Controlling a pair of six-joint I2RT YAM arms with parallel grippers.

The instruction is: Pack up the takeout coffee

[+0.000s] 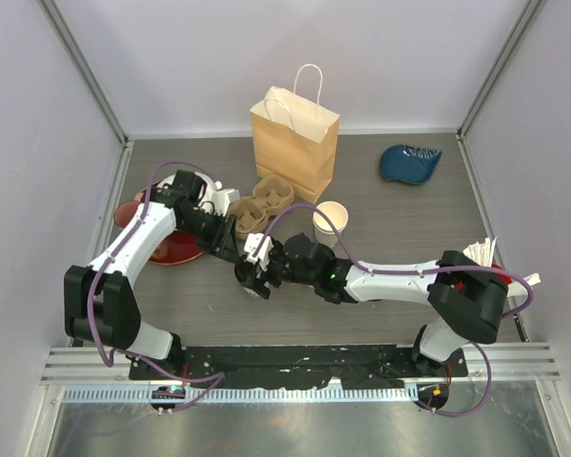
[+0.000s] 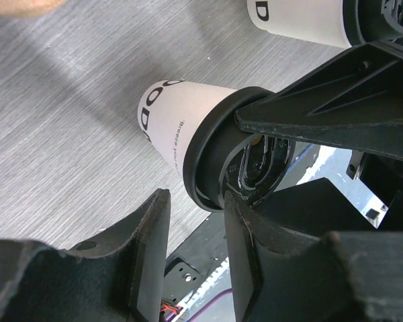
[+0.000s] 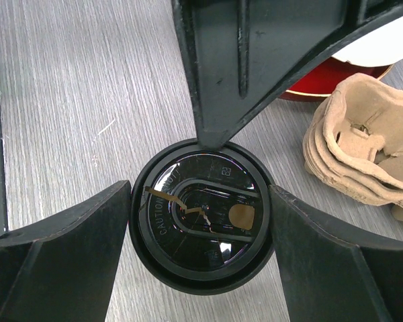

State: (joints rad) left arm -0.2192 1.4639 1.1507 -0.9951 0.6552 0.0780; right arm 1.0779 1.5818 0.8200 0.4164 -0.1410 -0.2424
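Right end effector (image 3: 199, 201) grips lidded cup (image 2: 171, 121) by opposite rim edges

The cup (image 2: 178, 124) is matt white paper with black print, and its lid (image 3: 200, 225) is glossy black plastic that catches the light, while the right gripper (image 3: 199, 201) has fingers (image 3: 60, 261) of duller, matt black plastic. The table (image 3: 67, 100) has a grey, wood-grained, low-sheen top, and the carrier (image 3: 363, 141) is rough tan moulded pulp. The bag (image 1: 293, 143) is plain brown kraft paper, while the red plate (image 1: 171, 252) and blue dish (image 1: 409, 164) look glazed and shiny
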